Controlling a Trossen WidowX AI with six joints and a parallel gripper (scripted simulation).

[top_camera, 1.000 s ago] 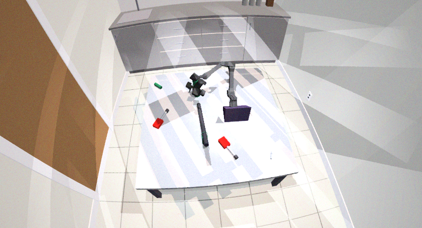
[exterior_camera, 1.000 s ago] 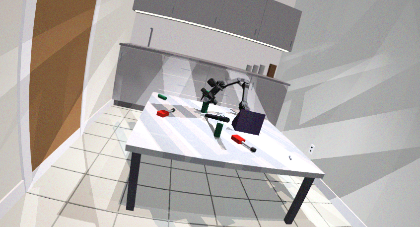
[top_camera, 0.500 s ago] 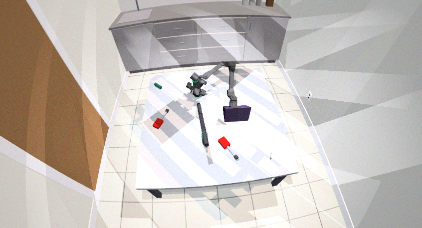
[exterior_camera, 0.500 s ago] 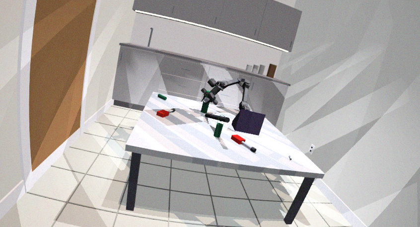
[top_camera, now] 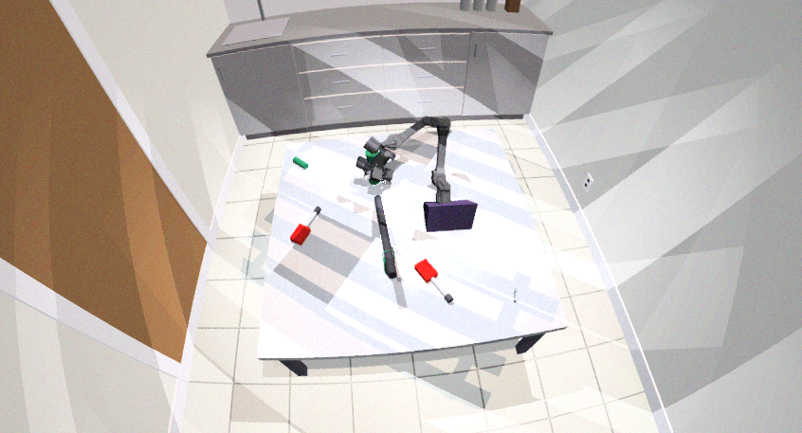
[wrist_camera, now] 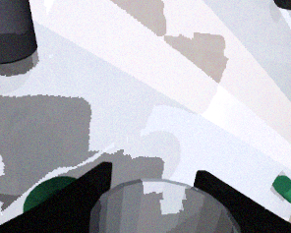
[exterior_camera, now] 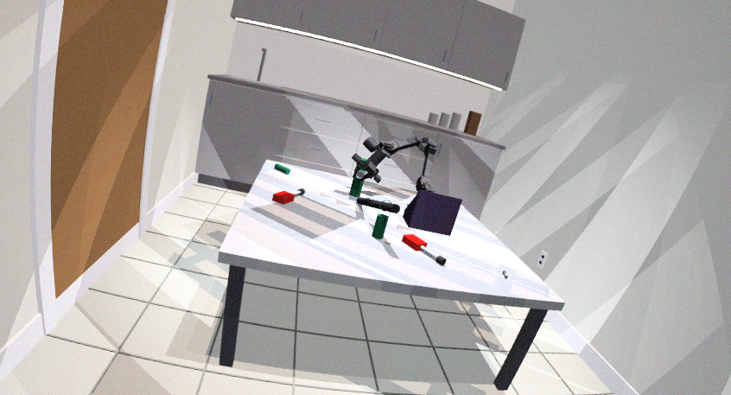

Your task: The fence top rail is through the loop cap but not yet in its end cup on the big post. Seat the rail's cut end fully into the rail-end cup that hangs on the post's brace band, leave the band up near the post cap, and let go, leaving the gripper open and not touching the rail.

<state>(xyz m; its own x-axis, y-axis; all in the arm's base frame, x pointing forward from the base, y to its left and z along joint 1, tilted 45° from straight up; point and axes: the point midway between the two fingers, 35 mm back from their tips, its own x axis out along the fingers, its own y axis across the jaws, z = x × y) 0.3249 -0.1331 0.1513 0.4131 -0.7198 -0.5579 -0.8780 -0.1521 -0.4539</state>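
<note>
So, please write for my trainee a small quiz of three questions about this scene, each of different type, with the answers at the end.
1. True or false: the black rail is already seated in the rail-end cup.
2. Multiple choice: what is the gripper shut on?
a) the green cylinder lying on its side
b) the rail-end cup
c) a red-handled tool
3. Fill in the blank: on the table lie ____ tools with red handles.

Key: 1. False. 2. b. 3. two.
</note>
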